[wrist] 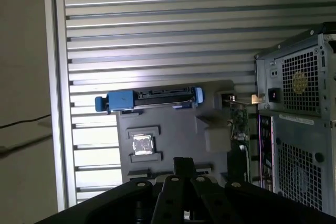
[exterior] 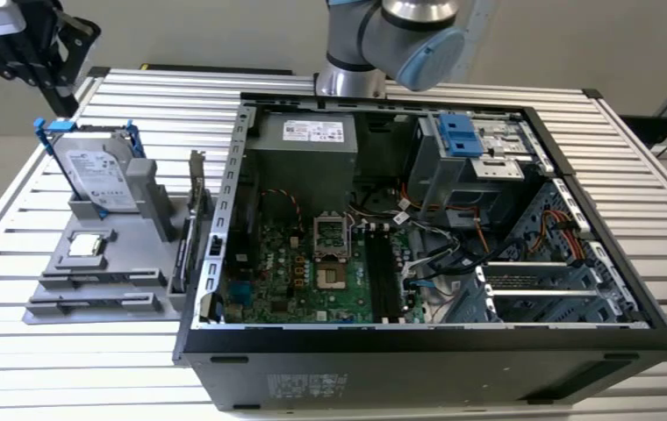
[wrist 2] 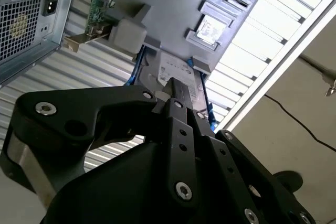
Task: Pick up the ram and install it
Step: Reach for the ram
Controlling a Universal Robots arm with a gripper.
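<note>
Seemingly the ram (exterior: 377, 276) stands slotted in the gray tray, well apart from our gripper (wrist 2: 175, 90), its fingers together on nothing. Light, stiff, fragile: we'd pinch its long edges.

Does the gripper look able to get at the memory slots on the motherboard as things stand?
Probably yes for the gripper: the case is open, nothing stands over the memory slots, only loose cables lie beside them.

The exterior view looks steeply down over the counter (exterior: 53, 368); both wrist views look past the gripper (wrist: 184, 163) (wrist 2: 176, 85) at its gray tray (exterior: 134, 263) (wrist: 173, 114) (wrist 2: 173, 3).
</note>
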